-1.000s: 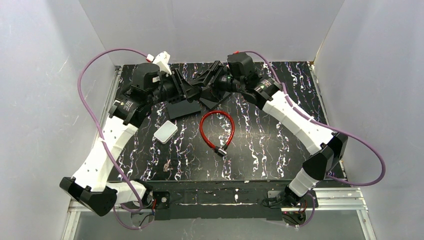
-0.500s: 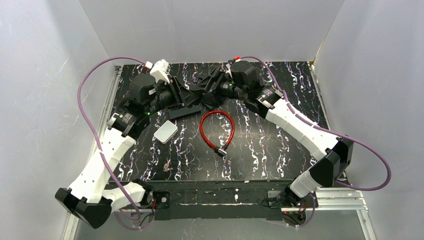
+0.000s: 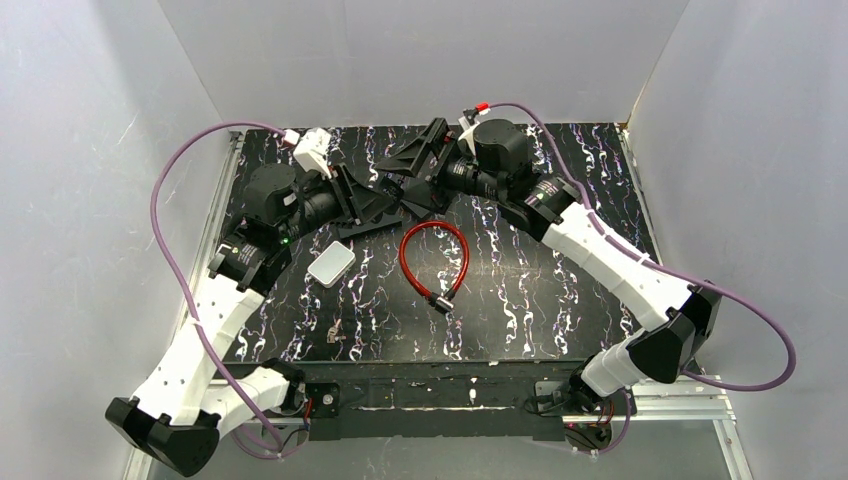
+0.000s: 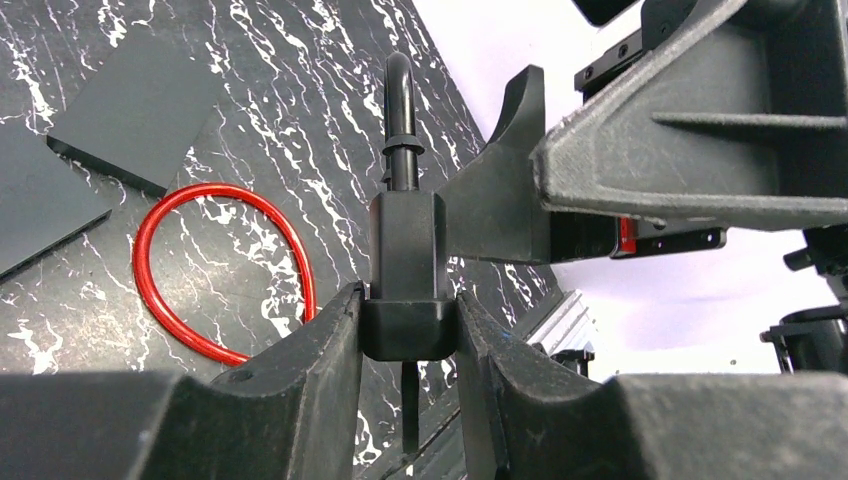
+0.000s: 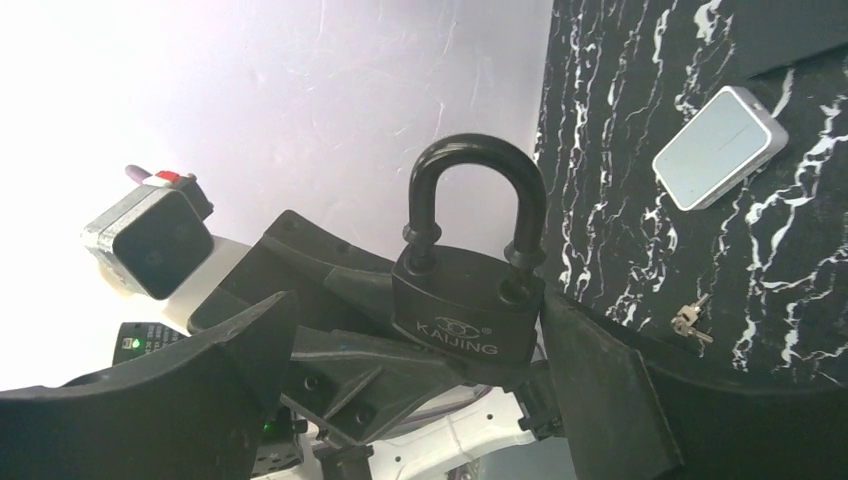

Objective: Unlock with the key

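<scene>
**Padlock clamped by the left arm, key lying well apart on the mat**

Top view: the left gripper [image 3: 372,200] and right gripper [image 3: 420,165] meet nose to nose at the far side of the mat [image 3: 540,290]. The key [image 3: 335,333] lies flat well apart from both, toward the arm bases, past the white box [image 3: 331,263]. The red cable loop [image 3: 435,255] lies just on the near side of the grippers.

Left wrist view: the left gripper [image 4: 408,320] has its 2 fingers pressed onto the sides of a black padlock [image 4: 405,250], shackle pointing away from the wrist. This likely presents the lock steadily for the other arm. The key is not visible here.

Right wrist view: the right gripper [image 5: 420,315] stands spread wide, its fingers flanking the padlock [image 5: 468,310] with a clear gap on at least 1 side, pinching nothing. The shackle looks seated, so the lock appears unopened. The key [image 5: 690,320] rests beyond its right finger, below the white box [image 5: 718,147]. Fetching it seems the free arm's job.
</scene>
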### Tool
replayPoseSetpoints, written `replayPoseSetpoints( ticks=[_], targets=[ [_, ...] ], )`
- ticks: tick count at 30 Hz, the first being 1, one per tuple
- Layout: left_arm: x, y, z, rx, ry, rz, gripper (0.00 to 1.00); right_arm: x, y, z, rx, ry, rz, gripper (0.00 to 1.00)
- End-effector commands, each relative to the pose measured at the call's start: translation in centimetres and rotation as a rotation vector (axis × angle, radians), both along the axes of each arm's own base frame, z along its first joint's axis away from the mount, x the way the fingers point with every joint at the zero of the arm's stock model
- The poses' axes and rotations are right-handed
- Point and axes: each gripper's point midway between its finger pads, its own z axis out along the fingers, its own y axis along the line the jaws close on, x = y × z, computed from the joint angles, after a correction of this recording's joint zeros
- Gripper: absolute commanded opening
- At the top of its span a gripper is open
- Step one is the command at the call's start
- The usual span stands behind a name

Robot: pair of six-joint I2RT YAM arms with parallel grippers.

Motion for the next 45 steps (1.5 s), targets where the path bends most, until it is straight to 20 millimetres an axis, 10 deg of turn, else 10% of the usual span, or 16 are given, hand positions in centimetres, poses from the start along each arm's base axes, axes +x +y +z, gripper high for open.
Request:
replayPoseSetpoints(
  ticks=[1,17,27,30,38,41,45],
  targets=[
    [-1.5,-0.9,1.7,-0.002,-0.101,-0.122,0.00,0.4,-2.1,5.3,0.032,-0.152,-0.082,0.98],
    [-2.6,-1.9,3.2,0.007,-0.188,-0.243,0.00,1.4,-2.0,3.8,-0.089,-0.182,-0.084,0.54],
    [-3.5,-1.9,3.5,0.046,-0.239,-0.306,0.00,1.7,-2.6,2.6,-0.140,-0.200,-0.102,0.02],
    [-3.3,-1.6,3.0,0.080,-0.244,-0.295,0.00,1.7,-2.8,2.3,-0.151,-0.194,-0.108,0.04],
    [-4.2,-1.8,3.5,0.098,-0.303,-0.357,0.00,1.2,-1.6,2.3,-0.095,-0.188,-0.051,0.55],
    [-4.4,-1.8,4.1,0.093,-0.323,-0.363,0.00,1.2,-1.4,1.8,-0.101,-0.178,-0.040,0.53],
    [-5.1,-2.0,4.6,0.066,-0.335,-0.394,0.00,0.8,-0.8,1.9,-0.068,-0.200,-0.003,0.27]
  ],
)
